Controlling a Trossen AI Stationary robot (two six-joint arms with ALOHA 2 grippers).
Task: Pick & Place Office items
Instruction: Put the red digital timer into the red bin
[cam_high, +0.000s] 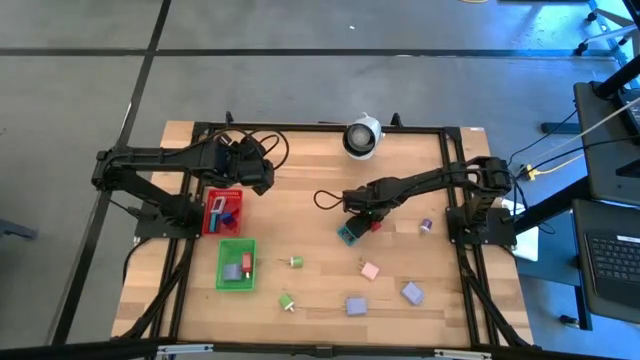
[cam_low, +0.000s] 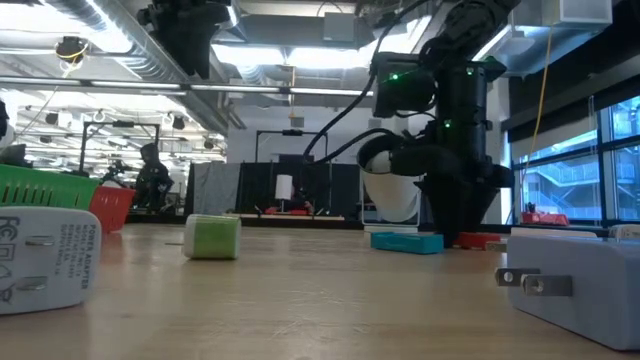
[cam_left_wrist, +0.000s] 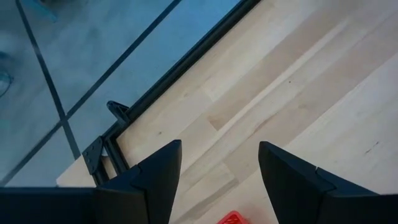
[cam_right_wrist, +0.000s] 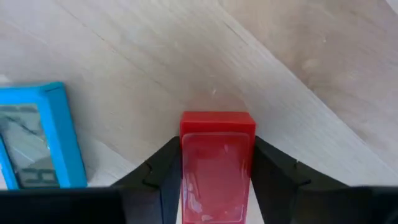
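My right gripper (cam_high: 368, 218) points down at the table's middle right and is shut on a small red block (cam_right_wrist: 217, 155). A teal-blue item with a grey display (cam_right_wrist: 37, 146) lies flat on the wood right beside it, also seen as the teal item (cam_high: 350, 234). My left gripper (cam_high: 258, 172) hovers open above the table's far left, just beyond the red mesh tray (cam_high: 210, 225); in the left wrist view nothing sits between the fingers of that gripper (cam_left_wrist: 219, 180). My right gripper pinches the red block by its two long sides (cam_right_wrist: 184, 163) between its two fingers. The fingers (cam_right_wrist: 163, 168) come from above, pointing down, and lie along the block. The block's free end (cam_right_wrist: 217, 121) sticks out past the fingertips; it seems to lie on the wood.
The red tray and a green mesh tray (cam_high: 222, 250) hold a few pieces. Loose pieces lie toward the near edge: green pins (cam_high: 294, 262), a pink block (cam_high: 370, 270), lavender blocks (cam_high: 355, 305). A white round object (cam_high: 362, 138) stands at the far edge.
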